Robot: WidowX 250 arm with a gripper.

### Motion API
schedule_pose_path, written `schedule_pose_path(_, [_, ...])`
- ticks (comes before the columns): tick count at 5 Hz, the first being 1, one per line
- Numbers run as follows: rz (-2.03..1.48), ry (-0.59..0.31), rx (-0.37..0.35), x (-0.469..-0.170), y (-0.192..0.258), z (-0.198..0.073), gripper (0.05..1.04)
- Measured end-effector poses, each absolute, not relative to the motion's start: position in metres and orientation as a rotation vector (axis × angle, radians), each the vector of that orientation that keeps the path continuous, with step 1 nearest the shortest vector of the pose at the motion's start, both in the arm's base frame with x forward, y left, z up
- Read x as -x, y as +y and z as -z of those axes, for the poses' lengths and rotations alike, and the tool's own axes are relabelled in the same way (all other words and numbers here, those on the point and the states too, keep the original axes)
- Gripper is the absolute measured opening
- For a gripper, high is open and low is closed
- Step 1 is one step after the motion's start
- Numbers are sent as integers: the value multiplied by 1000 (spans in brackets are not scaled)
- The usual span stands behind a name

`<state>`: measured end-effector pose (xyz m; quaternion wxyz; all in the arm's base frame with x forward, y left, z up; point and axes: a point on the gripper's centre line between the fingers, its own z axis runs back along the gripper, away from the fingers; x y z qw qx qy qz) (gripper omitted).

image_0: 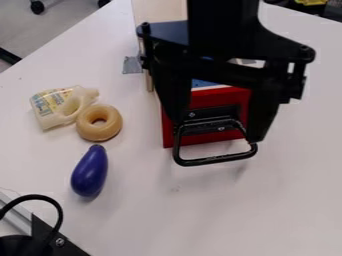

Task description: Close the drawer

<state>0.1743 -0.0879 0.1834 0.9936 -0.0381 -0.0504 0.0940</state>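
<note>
the drawer point(220, 98) is not closed, as far as can be judged: its red front seems to stand out from the pale wooden cabinet point(157, 10) behind the fingers point(266, 117), and something blue point(202, 83) shows just behind that front, between the fingers. how much travel is left is hard to tell, since the arm covers much of the gap, but the closing push looks yet to be done.

the fingers are spread well apart and pointing down, with nothing clenched in them. they hang over the drawer front, one toward each side of it. the black handle point(215, 161) loops out below and between them, its near bar lower in the view than their tips. whether either finger touches the handle or the front, i cannot tell.

what remains, i'd judge, is to bring the fingers against the front or the handle and press back toward the cabinet until the front sits flush. an off-centre push could make the drawer bind.

left of the fingers in the view, well apart from them on the tabletop point(280, 200), lie a bottle point(50, 107), a tan ring point(89, 131) beside it, and a purple eggplant point(89, 171) nearer the camera. none of them seems to be in the drawer's path.
</note>
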Motion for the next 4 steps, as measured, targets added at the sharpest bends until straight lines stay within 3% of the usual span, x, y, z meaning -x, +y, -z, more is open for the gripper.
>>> schedule_pose_path(2, [-183,-107,63,-184,-94,-167,999])
schedule_pose_path(4, [-188,-121,8,-202,-92,-131,999])
